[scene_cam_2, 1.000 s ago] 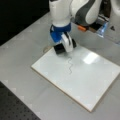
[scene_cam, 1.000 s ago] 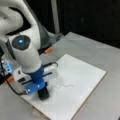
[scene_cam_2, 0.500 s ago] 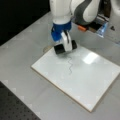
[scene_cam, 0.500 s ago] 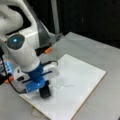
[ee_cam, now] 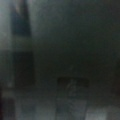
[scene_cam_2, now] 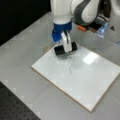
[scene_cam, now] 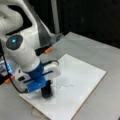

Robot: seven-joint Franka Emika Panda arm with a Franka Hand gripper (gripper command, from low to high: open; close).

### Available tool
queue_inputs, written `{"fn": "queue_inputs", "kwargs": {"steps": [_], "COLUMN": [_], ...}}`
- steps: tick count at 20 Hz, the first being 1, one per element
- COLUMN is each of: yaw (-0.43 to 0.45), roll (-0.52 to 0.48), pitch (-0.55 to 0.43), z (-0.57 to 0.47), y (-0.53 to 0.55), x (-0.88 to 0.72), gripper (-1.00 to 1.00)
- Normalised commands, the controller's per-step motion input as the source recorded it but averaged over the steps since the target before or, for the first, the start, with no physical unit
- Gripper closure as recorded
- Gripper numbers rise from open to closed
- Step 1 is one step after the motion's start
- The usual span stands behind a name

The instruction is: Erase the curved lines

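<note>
On the grey surface (scene_cam_2: 22, 50) lies a white board (scene_cam_2: 82, 82) w/ the curve lines (scene_cam_2: 70, 65), a thin dark squiggle, near its middle in a front view, and faint just right of the eraser in a front view (scene_cam: 65, 85). At the squiggle's far end the gripper (scene_cam_2: 65, 48) is down on the board, fingers clamped on a dark eraser (scene_cam_2: 59, 50) that touches the board by its edge. Wrist view too dark and blurred to tell anything; behind the board, arm base w/ orange clips (scene_cam_2: 81, 28).
</note>
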Motion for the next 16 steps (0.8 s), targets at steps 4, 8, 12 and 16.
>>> {"fn": "queue_inputs", "kwargs": {"steps": [4,8,12,16], "yaw": [-0.042,-0.069,-0.098,-0.115], "roll": [-0.008,0.000,0.022,0.026], "pitch": [-0.213,-0.219,-0.247,-0.273], "z": [-0.27,-0.25,-0.27,-0.33], "y": [0.09,0.08,0.12,0.18], "x": [-0.32,-0.34,-0.28,-0.18], "gripper": [1.00,1.00,1.00,1.00]}}
